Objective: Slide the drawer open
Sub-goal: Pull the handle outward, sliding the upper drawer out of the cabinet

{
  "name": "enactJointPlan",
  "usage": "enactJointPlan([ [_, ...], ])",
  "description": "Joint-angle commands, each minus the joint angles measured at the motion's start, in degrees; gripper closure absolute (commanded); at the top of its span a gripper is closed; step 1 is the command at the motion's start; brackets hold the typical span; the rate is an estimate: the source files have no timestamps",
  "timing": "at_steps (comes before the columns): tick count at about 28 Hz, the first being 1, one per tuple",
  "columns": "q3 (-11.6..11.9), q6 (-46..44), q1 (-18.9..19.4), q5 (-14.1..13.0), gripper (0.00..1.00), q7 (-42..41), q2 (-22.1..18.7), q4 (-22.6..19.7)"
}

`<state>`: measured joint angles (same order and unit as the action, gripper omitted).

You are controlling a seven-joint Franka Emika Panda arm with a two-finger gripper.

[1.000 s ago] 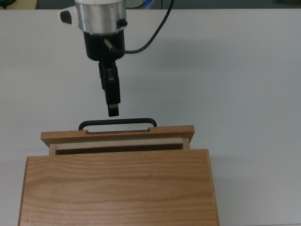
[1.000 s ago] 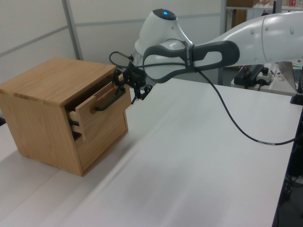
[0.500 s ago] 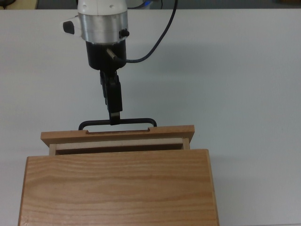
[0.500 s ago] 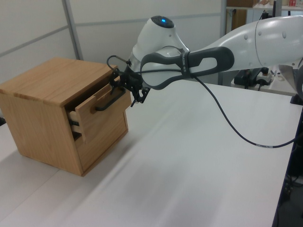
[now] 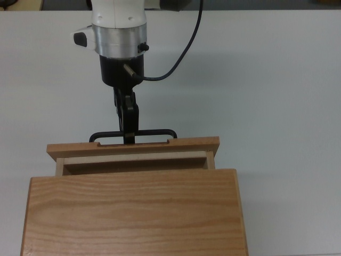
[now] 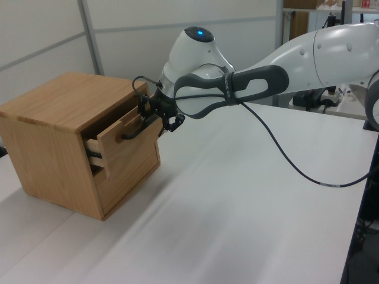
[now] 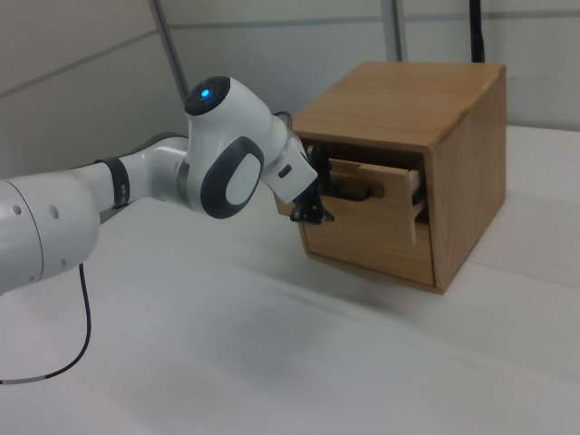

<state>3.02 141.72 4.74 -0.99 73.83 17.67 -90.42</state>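
Drawer ajar; end effector at handle.

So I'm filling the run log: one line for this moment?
gripper at handle | drawer partly open | cabinet on table

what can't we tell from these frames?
- Exactly how wide the claw is open: seen edge-on in the top view, at a slant in the left and right views.
- Drawer contents: cabinet top covers the gap in the top view.
- Cabinet's near end: cut off by the top view's bottom edge.
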Motion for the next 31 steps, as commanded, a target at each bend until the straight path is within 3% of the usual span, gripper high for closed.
enactJointPlan([
  [1,-0.1,0.6,0.0,0.9,0.86,-0.6,-0.9,-0.7],
  [5,-0.1,0.3,-0.1,0.8,1.0,-0.7,-2.4,-0.8],
  [20,0.4,-3.9,-0.4,0.8,1.0,-4.0,-5.2,-0.9],
  [31,0.6,-23.0,-1.1,0.0,1.0,-4.7,-8.8,-0.8],
])
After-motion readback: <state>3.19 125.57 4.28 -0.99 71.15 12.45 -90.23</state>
